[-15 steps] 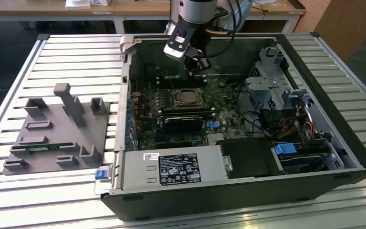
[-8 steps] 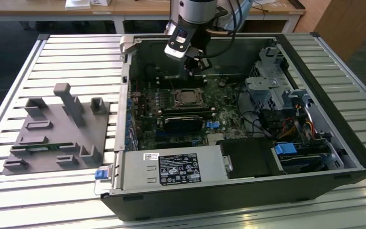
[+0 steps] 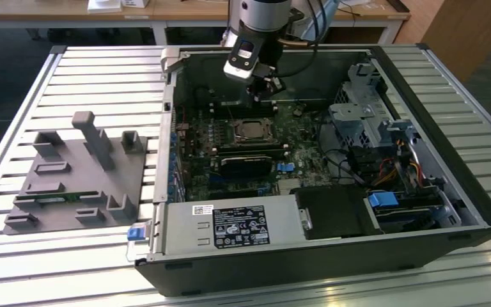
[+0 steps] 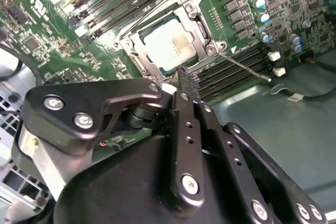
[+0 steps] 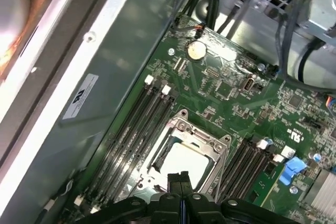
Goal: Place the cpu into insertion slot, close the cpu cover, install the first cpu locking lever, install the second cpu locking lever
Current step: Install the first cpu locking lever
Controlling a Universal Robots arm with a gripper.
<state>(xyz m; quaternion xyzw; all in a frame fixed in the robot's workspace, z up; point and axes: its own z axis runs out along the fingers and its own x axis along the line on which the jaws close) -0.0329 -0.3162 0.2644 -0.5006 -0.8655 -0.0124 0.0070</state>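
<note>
Just above the green motherboard (image 5: 231,93), my tool (image 5: 178,177) hangs with fingers pressed together, holding nothing, the dull silver square cpu (image 5: 181,162) seated under its thin grey metal cover frame (image 5: 202,140), so I'd press the thin steel locking lever (image 4: 244,66) squarely, without slipping off.

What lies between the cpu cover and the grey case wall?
Long dark memory slots run side by side between the cpu cover and the case wall, as the first wrist view shows.
</note>
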